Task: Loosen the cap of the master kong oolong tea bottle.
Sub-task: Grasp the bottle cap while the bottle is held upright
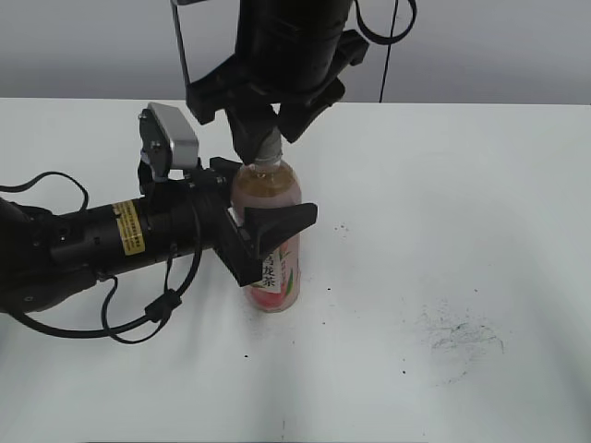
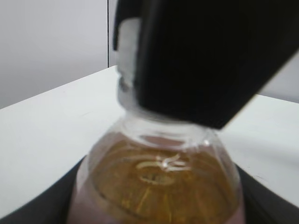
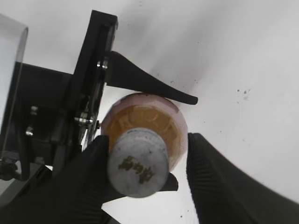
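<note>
Black and bulky, the left gripper [image 1: 263,238] reaches in from the side, its jaws clamped around the body of the master kong oolong tea bottle [image 1: 269,242], which stands upright on a white table [image 1: 443,185]. From above, the right gripper [image 3: 145,163] hangs over the bottle's neck with its ribbed fingers [image 3: 210,182] either side of the cap [image 3: 138,162]; one finger touches it, the other stands clear, so the jaws are apart. Dark print on the grey cap cannot be read. Dark scuffs and specks [image 1: 462,334] mark the tabletop well to the side of both grippers. A plain grey wall [image 1: 499,46] backs the scene. Black Chinese characters run down the pink-and-white label [image 1: 274,268].
</note>
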